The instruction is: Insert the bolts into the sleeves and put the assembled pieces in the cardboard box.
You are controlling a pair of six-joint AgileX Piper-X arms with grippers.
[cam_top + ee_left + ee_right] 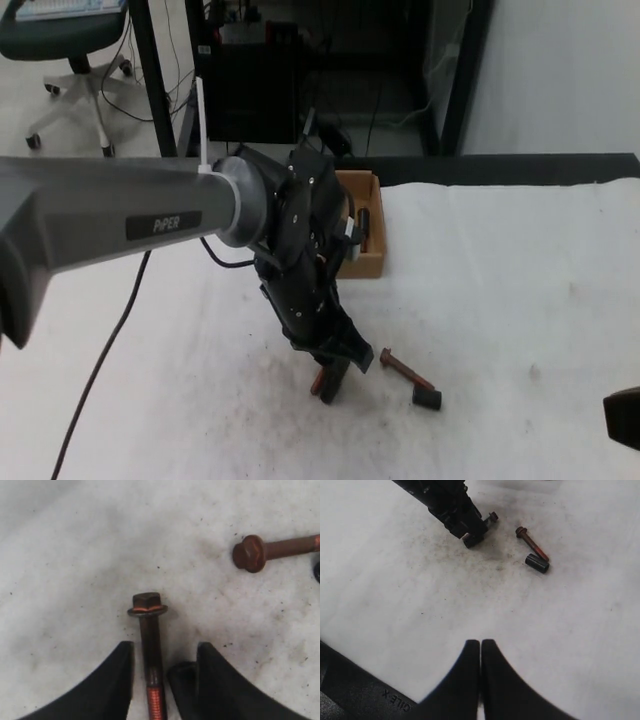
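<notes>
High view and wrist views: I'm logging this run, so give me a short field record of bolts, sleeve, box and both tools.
left tool: low at the bench, at the first bolt
first bolt: copper-coloured, head past the tool's tip
second bolt: loose on the bench beside the sleeve
sleeve: black, loose, no bolt in it
cardboard box: beyond the left tool, toward the far edge
right tool: shut, empty, away from the parts

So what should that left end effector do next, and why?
Probably close on the bolt: the left end effector has its open fingers either side of the shaft, not yet gripping it.
</notes>
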